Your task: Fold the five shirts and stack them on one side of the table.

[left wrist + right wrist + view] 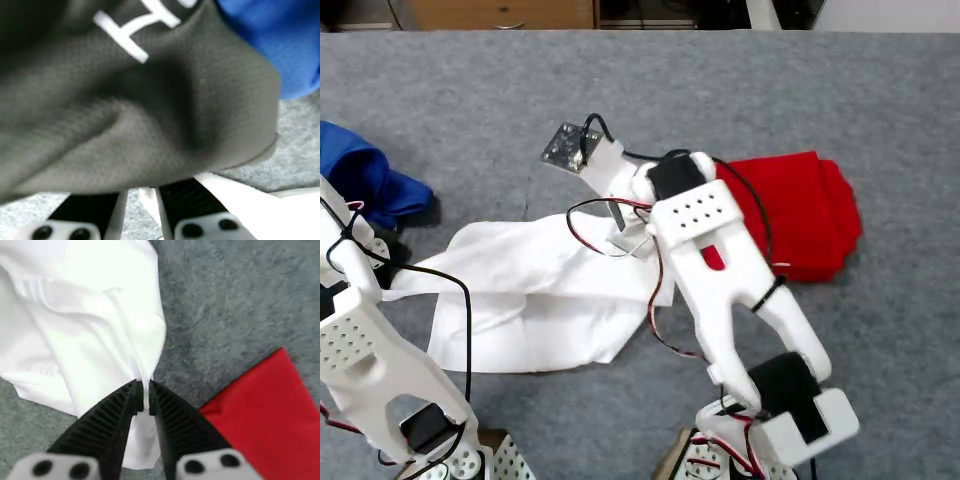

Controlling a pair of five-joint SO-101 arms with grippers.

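Observation:
A white shirt (520, 310) lies spread out on the grey table, left of centre. My right gripper (625, 228) is at the shirt's far right edge, shut on a fold of the white shirt (75, 315) pinched between its fingers (143, 395). My left gripper (375, 270) is at the tip of the shirt's left sleeve; its fingers (145, 195) are shut with white cloth between them. A black shirt (125, 110) lies bunched just beyond it, against a crumpled blue shirt (280, 35) (360, 180). A folded red shirt (800, 215) (270, 410) rests right of centre.
The table (770, 90) is covered in grey carpet-like cloth, bare along the far side and at the near right. A small square tag plate (563, 146) sits on the right arm's wrist. Wooden furniture stands behind the table's far edge.

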